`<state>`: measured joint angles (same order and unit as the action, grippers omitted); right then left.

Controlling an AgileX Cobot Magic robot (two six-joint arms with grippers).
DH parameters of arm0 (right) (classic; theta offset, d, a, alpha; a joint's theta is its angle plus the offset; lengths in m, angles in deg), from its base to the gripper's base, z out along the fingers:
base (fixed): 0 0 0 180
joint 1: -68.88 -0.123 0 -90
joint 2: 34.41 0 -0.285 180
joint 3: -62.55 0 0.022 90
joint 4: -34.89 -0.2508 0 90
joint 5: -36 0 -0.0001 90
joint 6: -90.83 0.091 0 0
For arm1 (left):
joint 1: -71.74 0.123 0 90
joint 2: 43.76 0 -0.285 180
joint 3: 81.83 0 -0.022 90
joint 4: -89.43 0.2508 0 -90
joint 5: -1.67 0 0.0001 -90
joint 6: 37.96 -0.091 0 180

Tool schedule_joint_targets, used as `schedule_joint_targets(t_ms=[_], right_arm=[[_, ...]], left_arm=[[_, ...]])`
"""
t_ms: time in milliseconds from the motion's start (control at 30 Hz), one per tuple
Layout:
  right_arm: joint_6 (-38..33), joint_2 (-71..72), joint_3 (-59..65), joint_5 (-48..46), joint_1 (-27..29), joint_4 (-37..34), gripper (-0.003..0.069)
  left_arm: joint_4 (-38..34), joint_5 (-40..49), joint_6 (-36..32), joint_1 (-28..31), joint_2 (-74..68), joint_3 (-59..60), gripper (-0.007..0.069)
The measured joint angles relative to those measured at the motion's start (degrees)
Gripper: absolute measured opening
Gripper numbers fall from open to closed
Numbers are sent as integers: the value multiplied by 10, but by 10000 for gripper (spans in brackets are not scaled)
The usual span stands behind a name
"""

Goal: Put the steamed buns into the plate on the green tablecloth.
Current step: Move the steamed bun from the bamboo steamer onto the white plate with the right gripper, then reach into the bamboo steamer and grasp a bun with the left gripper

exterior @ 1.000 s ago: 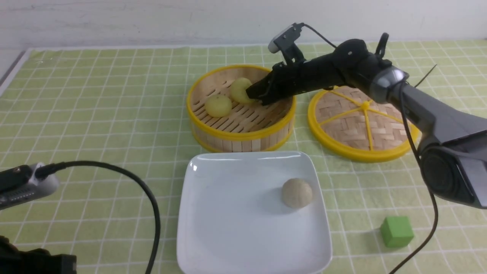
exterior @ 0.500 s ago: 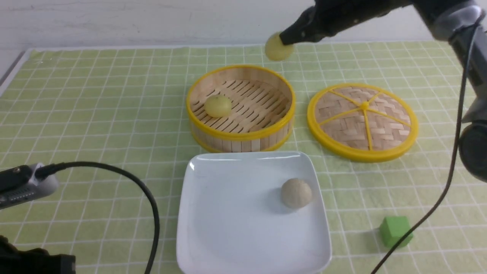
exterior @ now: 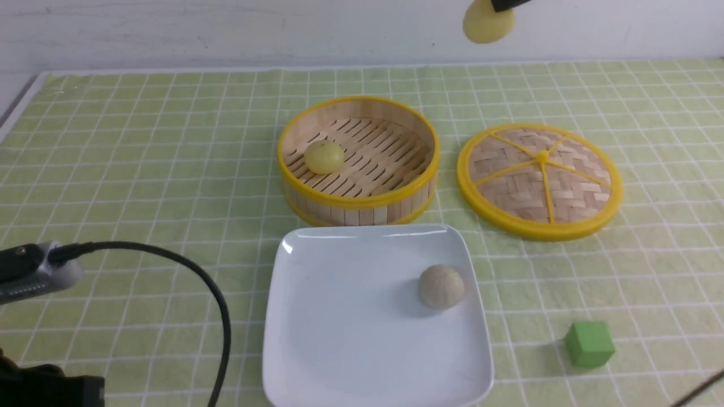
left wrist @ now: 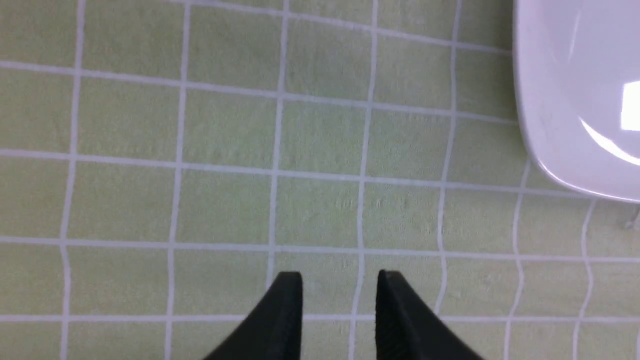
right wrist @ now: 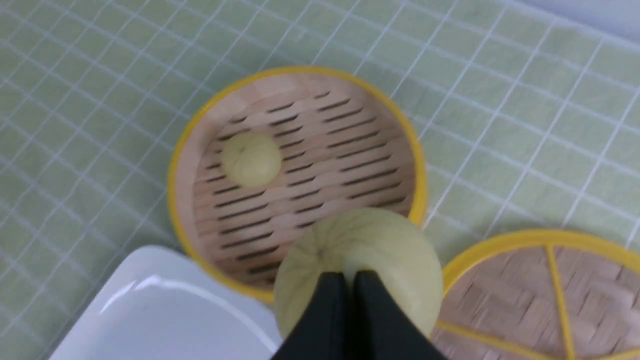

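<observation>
Our right gripper (right wrist: 352,280) is pinched tight on a pale yellow steamed bun (right wrist: 380,245), high up behind the plate (left wrist: 565,100). Our left gripper (left wrist: 340,285) sits part-open and empty beside it.

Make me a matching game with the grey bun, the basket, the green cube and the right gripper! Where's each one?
1 grey bun
2 steamer basket
3 green cube
4 right gripper

A on the green tablecloth, right of the plate
B shut on the held yellow bun, high up
C other yellow bun inside
D on the plate

Pairs: 1-D, 2-C, 3-A, 4-B
</observation>
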<state>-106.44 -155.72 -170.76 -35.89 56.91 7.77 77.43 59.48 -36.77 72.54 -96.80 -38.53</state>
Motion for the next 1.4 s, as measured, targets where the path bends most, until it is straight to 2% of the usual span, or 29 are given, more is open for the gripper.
schedule_joint_targets(t_ms=[67,100,133,167,300,333,367,467,633,767,933,1000,1067,1133,1200,1233,1300,1367,1400], right_arm=[[0,51,71,0,-12,-1,12],[0,106,166,1,-27,-5,12],[0,113,177,1,-30,-5,12],[-1,168,262,1,-53,-10,12],[-18,241,470,48,-119,-45,13],[-20,243,470,53,-123,-45,13],[-27,251,550,99,-152,-63,14],[-49,249,643,183,-194,-78,16],[-89,230,735,316,-233,-82,42],[-103,216,748,341,-238,-84,132],[-108,205,747,363,-237,-70,399],[-107,209,733,342,-231,-52,467],[-98,219,711,305,-220,-31,497],[-68,241,671,232,-198,6,480],[-27,265,624,153,-175,52,399],[-22,267,615,145,-173,63,388],[27,301,567,53,-144,129,213],[61,334,558,32,-125,168,70],[76,354,560,25,-116,182,22]], left_arm=[[0,-8,0,0,0,0,241],[0,-16,0,0,0,0,241],[1,-18,0,0,0,0,241],[1,-25,0,0,0,0,241],[1,-42,0,0,0,0,241],[1,-43,0,0,0,0,241],[1,-50,0,0,0,0,241],[0,-58,3,0,0,0,241],[-6,-62,17,0,0,0,241],[-8,-62,19,0,0,0,241],[-13,-62,19,0,0,0,241],[-14,-62,20,0,0,0,241],[-16,-62,21,0,0,0,241],[-20,-62,22,0,0,0,239],[-30,-62,22,0,-1,-1,229],[-31,-62,22,0,-3,-2,225],[-45,-51,21,0,-29,-23,185],[-60,-34,5,0,-72,-59,135],[-67,-27,-7,0,-99,-76,104]])
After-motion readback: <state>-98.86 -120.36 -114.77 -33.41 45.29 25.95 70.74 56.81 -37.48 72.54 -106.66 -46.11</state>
